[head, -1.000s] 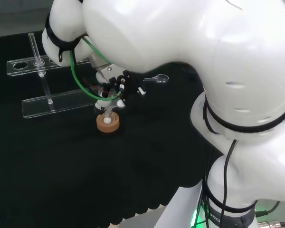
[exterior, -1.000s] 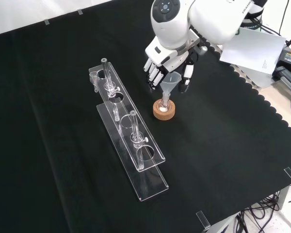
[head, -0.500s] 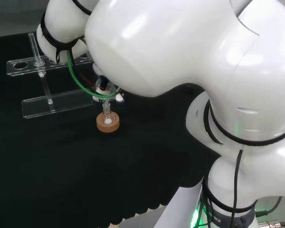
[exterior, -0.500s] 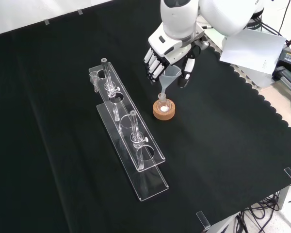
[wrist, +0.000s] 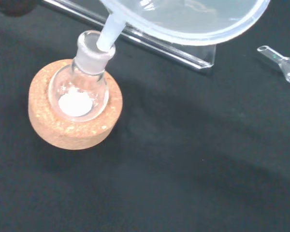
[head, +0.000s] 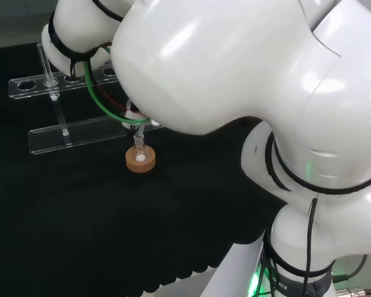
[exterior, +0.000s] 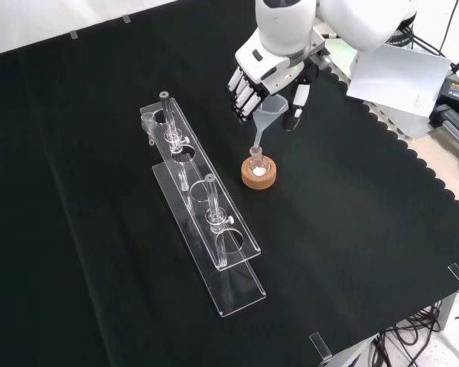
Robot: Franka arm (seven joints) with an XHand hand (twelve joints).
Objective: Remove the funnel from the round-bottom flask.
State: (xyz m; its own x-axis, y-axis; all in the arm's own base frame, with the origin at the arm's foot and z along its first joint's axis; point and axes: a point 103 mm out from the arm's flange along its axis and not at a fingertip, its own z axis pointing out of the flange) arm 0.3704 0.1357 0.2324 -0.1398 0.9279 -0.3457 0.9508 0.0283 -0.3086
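In the front view my hand [exterior: 269, 73] is curled on the rim of the clear funnel [exterior: 271, 112], fingers [exterior: 241, 97] on one side and thumb on the other. The funnel hangs tilted. Its stem slants down to the mouth of the small round-bottom flask [exterior: 257, 163], which sits on a cork ring [exterior: 258, 178]. Up close, the wrist view has the funnel's bowl [wrist: 193, 19] and its stem tip just inside the flask's neck [wrist: 93, 50]. White powder lies at the bottom of the flask [wrist: 77, 103]. From the head view, the flask [head: 139, 152] stands on the cork ring [head: 140, 162].
A clear two-tier rack [exterior: 206, 222] holding upright glass tubes stands to the left of the flask in the front view. A small clear glass piece [wrist: 286, 66] lies on the cloth in the wrist view. Papers [exterior: 402, 76] lie past the cloth's right edge.
The hand has risen with the funnel. The stem has drawn up out of the flask until only its tip sits in the neck. The flask and cork ring have stayed put.
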